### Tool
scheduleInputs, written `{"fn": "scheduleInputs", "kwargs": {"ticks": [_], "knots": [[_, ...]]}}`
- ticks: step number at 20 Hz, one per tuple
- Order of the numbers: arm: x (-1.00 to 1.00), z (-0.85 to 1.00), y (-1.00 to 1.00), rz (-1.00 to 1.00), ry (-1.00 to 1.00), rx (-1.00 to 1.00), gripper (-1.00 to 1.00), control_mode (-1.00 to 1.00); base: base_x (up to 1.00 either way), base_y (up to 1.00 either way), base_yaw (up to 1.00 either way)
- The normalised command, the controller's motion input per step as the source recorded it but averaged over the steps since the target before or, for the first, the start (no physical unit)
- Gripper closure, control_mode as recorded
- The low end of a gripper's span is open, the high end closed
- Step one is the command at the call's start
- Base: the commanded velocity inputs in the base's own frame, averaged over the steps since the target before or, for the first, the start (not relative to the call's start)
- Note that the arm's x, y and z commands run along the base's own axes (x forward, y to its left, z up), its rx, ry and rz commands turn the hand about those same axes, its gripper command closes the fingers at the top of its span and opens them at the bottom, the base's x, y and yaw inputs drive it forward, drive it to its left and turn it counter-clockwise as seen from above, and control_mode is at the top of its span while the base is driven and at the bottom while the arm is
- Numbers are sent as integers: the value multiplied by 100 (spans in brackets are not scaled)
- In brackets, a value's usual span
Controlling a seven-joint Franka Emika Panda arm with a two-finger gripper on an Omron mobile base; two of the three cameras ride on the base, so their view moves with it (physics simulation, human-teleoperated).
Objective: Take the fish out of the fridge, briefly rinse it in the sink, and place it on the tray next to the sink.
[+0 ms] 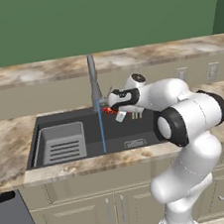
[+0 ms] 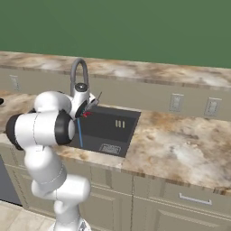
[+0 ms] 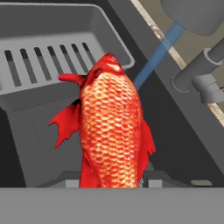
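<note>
Hand view is showing the fish (image 3: 113, 127) clamped tail-first in the hand (image 3: 111, 183), hanging over the sink (image 3: 183, 144) just beside the blue water stream (image 3: 155, 57), likely so the faucet (image 1: 94, 81) is rinsing it to the right of the ribbed rack (image 3: 48, 61).

Arm is reaching in from 7 o'clock over the sink (image 2: 113, 131). Gripper (image 2: 90, 109) is hanging over the basin's back middle, red fish (image 2: 86, 114) showing at its tip. Faucet (image 2: 77, 72) at 11 o'clock is running a blue stream (image 2: 80, 133) into the basin.
</note>
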Motion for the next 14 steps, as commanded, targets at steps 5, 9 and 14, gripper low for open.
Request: {"fn": "scheduleInputs", "kwargs": {"ticks": [5,9,14], "knots": [[7,0,2,0,-3,0,100,-100,0,0,0],[8,-8,3,-2,-9,-1,100,-100,0,0,0],[0,-29,8,0,-5,-1,100,-100,0,0,0]]}}
